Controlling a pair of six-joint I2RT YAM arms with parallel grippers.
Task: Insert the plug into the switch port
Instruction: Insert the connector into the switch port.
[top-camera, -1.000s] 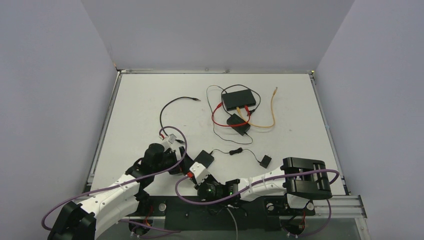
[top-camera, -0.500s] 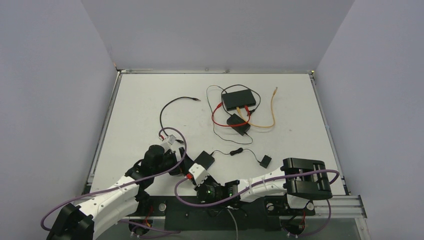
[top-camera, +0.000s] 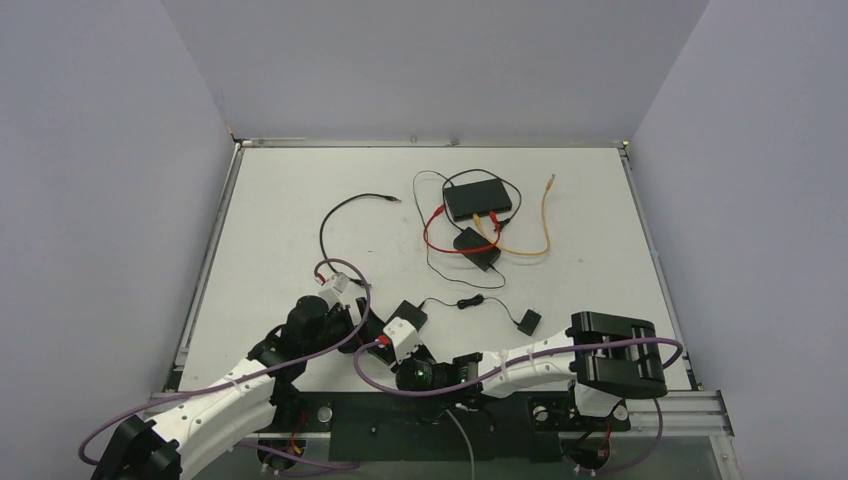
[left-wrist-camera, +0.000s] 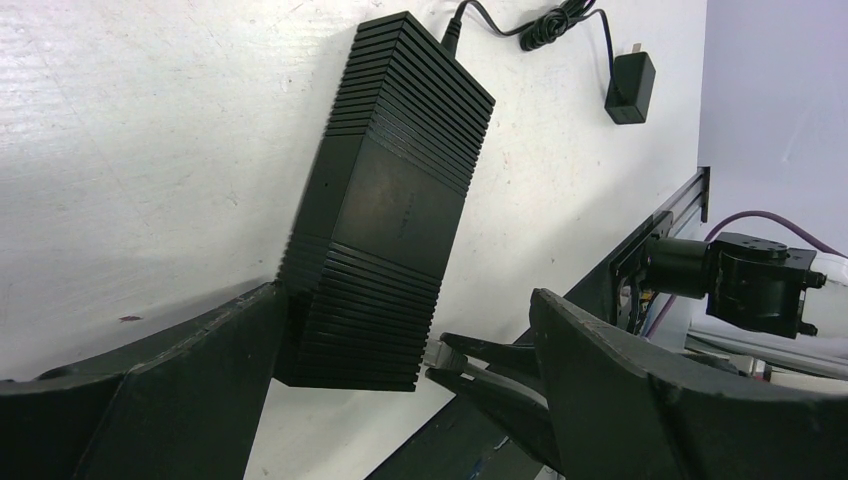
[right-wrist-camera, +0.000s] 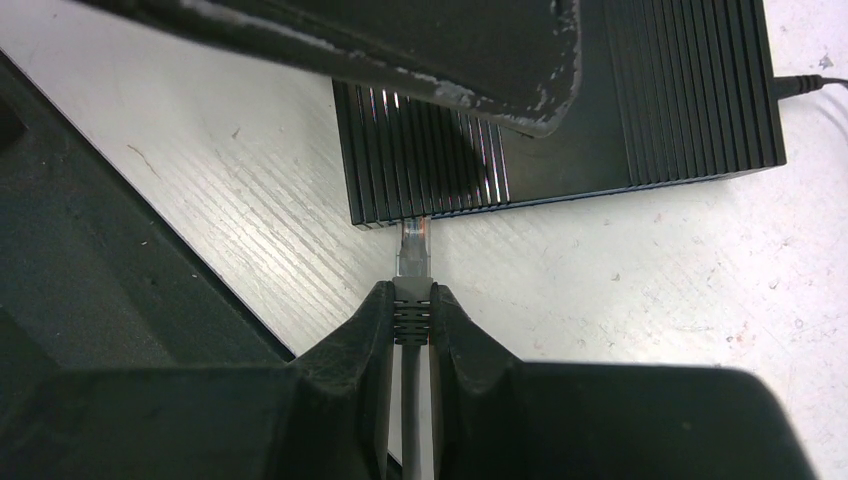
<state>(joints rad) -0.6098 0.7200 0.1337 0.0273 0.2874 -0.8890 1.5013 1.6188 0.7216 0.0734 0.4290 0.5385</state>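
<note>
The switch is a black ribbed box lying near the table's front edge, and it shows large in the left wrist view. My left gripper is open and straddles its near end. One finger rests against the box's corner and the other stands well clear. My right gripper is shut on the grey plug. The plug's clear tip meets the long side face of the switch, near one end. The port itself cannot be made out. The plug also shows at that face from the left wrist.
A second black box with red and orange cables sits at the back. A black adapter lies just in front of it. A small wall plug lies right of the switch on a thin lead. A loose black cable curls at the left.
Both wrists have hardly moved. The right gripper still holds the plug at the switch's long side. Both grippers keep their state.
</note>
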